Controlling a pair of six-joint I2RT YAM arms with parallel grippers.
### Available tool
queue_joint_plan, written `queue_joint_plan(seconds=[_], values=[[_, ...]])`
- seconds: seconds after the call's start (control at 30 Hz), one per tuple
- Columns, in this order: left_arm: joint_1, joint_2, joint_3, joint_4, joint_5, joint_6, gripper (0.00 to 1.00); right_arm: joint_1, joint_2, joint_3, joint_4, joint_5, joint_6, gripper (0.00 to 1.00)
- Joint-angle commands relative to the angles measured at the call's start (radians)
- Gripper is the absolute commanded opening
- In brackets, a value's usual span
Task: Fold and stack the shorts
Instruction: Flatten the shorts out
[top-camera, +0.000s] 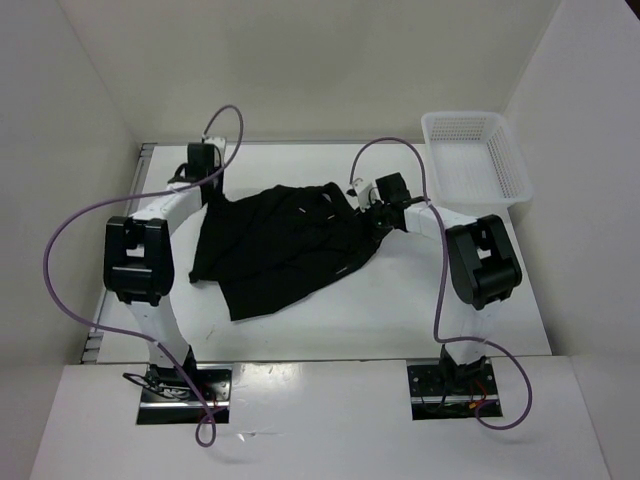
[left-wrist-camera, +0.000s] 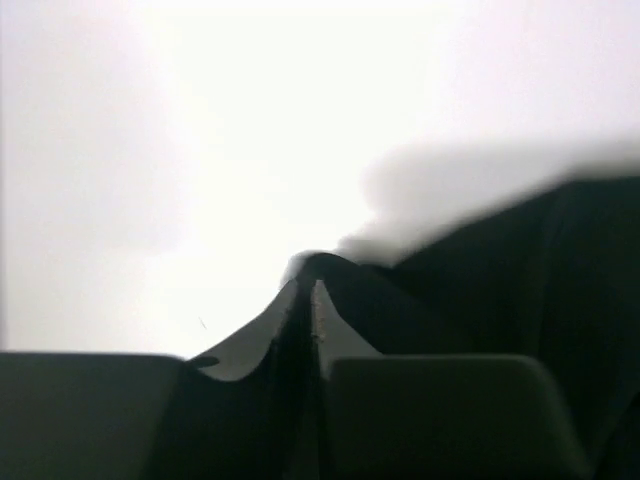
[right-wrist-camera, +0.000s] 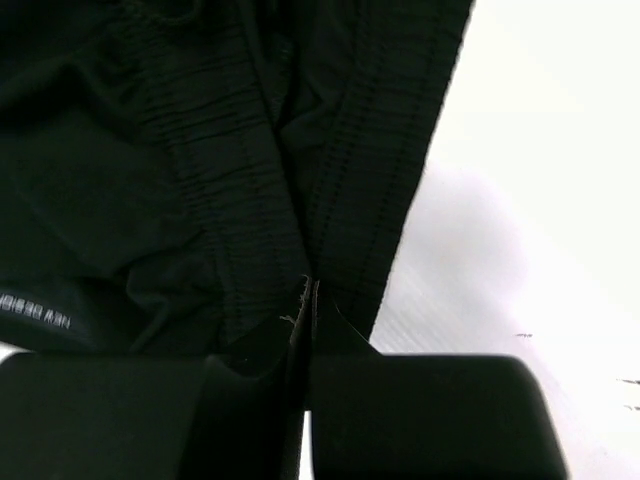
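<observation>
The black shorts (top-camera: 275, 250) lie spread and wrinkled on the white table between the arms. My left gripper (top-camera: 208, 192) is shut on the shorts' far left edge; in the left wrist view the dark fabric (left-wrist-camera: 480, 280) is pinched between the fingers (left-wrist-camera: 312, 300) and drapes off to the right. My right gripper (top-camera: 362, 207) is shut on the far right edge; the right wrist view shows the ribbed waistband (right-wrist-camera: 300, 150) clamped between the fingers (right-wrist-camera: 308, 300), with a small pale label (right-wrist-camera: 35, 310) at lower left.
A white mesh basket (top-camera: 475, 155) stands at the far right corner of the table. White walls enclose the table on the left, back and right. Purple cables loop above both arms.
</observation>
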Motion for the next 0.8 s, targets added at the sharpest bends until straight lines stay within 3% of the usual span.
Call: queue_joint_plan(seconds=[0.0, 0.03, 0.1, 0.17, 0.2, 0.27, 0.33, 0.4, 0.5, 0.57, 0.73, 0.77], values=[[0.024, 0.01, 0.184, 0.025, -0.068, 0.002, 0.18, 0.01, -0.101, 0.005, -0.04, -0.008, -0.035, 0.0], [0.024, 0.01, 0.214, 0.025, -0.079, 0.002, 0.25, 0.01, -0.116, 0.006, -0.083, -0.024, -0.044, 0.0], [0.035, 0.019, 0.289, -0.028, -0.088, 0.002, 0.59, 0.01, -0.156, 0.041, -0.172, -0.094, -0.08, 0.0], [0.035, -0.016, 0.317, -0.123, -0.047, 0.002, 0.84, 0.01, -0.193, 0.054, -0.224, -0.143, -0.09, 0.0], [0.02, -0.036, 0.317, -0.154, -0.031, 0.002, 0.87, 0.01, -0.207, 0.055, -0.246, -0.192, -0.103, 0.0], [-0.012, -0.124, 0.24, -0.229, 0.037, 0.002, 0.88, 0.01, -0.228, 0.032, -0.272, -0.226, -0.103, 0.0], [-0.084, -0.209, 0.148, -0.384, 0.102, 0.002, 0.81, 0.01, -0.26, -0.003, -0.272, -0.252, -0.094, 0.0], [-0.159, -0.386, -0.064, -0.507, 0.194, 0.002, 0.8, 0.01, -0.27, -0.027, -0.272, -0.252, -0.094, 0.0], [-0.279, -0.655, -0.381, -0.567, 0.124, 0.002, 0.8, 0.01, -0.293, -0.082, -0.252, -0.225, -0.104, 0.0], [-0.313, -0.689, -0.472, -0.593, 0.081, 0.002, 0.8, 0.01, -0.302, -0.094, -0.211, -0.211, -0.104, 0.0], [-0.338, -0.613, -0.499, -0.614, 0.093, 0.002, 0.81, 0.01, -0.291, -0.132, -0.148, -0.19, -0.086, 0.37], [-0.353, -0.613, -0.511, -0.614, 0.093, 0.002, 0.81, 0.01, -0.291, -0.133, -0.137, -0.19, -0.074, 0.41]])
